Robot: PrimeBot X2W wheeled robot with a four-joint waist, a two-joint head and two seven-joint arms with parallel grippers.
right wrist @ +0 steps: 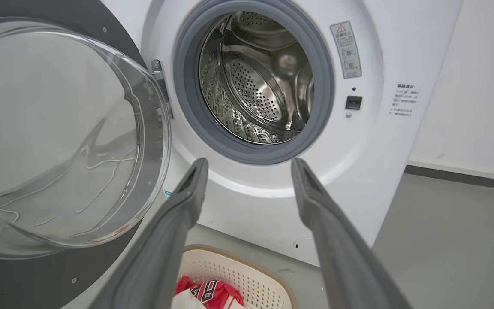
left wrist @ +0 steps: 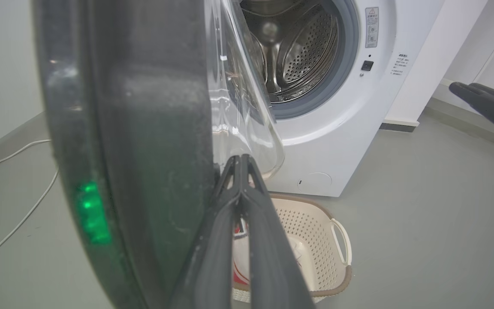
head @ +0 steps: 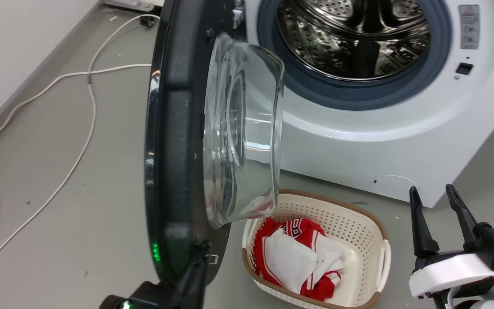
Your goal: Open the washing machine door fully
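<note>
Roughly edge-on in head view, the large round glossy black washing machine door (head: 174, 150) with its clear glass bowl is swung out left of the steel drum (head: 350, 34). Left wrist view: the left gripper (left wrist: 240, 161) is seen with fingers pressed together, just beside the door's inner rim. Right wrist view: the right gripper (right wrist: 249, 161) is held spread, apart from the door.

The round glossy black washing machine door (head: 174, 141) stood out left of the perforated steel drum (head: 354, 34); a cream perforated plastic basket (head: 375, 234) sat on the floor (head: 58, 171) before both.
</note>
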